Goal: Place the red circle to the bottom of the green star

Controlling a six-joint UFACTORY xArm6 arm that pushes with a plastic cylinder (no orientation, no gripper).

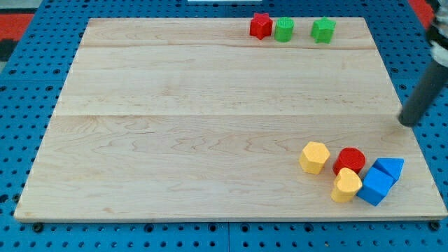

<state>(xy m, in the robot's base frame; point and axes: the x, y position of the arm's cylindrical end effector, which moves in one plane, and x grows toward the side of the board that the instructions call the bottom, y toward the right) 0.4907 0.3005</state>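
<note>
The end effector's dark rod is hanging at the view's right, my tip (407, 122) resting near the pale wooden bench's (210, 140) right edge, above and well apart from the red circle block (349, 160). The green star block (323, 30) is sitting at the view's top, right of a green round block (283, 30) and a red star block (261, 26).

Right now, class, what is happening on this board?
My tip sits near the board's right edge, touching nothing. The red circle lies at the view's bottom right, crowded by two yellow blocks and two blue blocks. The green star waits far off at the view's top, so the push has not begun.
</note>
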